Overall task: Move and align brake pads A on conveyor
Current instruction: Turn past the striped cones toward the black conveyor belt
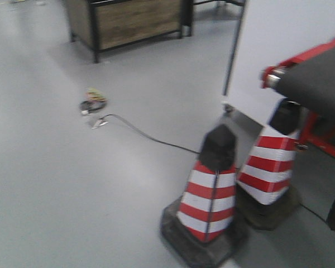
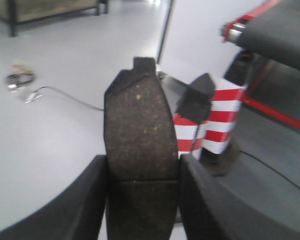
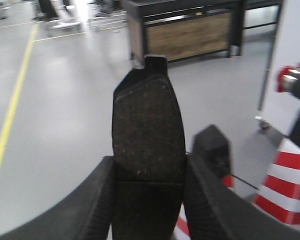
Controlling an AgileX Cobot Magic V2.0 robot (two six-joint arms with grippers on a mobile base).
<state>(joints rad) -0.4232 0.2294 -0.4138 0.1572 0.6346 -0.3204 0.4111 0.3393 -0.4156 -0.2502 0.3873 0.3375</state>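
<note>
In the left wrist view a dark grey brake pad (image 2: 140, 130) with a thin groove across its middle stands upright, and my left gripper (image 2: 142, 175) is shut on its sides. A second brake pad (image 3: 147, 130) shows in the right wrist view, clamped the same way by my right gripper (image 3: 149, 175). Both pads hang over the grey floor. The end of the conveyor (image 1: 318, 84), a charcoal belt with red edge strips, rises at the right of the front view, also seen as the conveyor (image 2: 280, 35) from the left wrist. Neither gripper shows in the front view.
Two red-and-white traffic cones (image 1: 209, 195) (image 1: 271, 167) stand on the floor beside the conveyor end. A black cable (image 1: 151, 137) runs across the floor to a small object (image 1: 93, 102). A wooden-panelled cabinet (image 1: 131, 19) stands at the back. A white panel (image 1: 285, 44) stands behind the conveyor.
</note>
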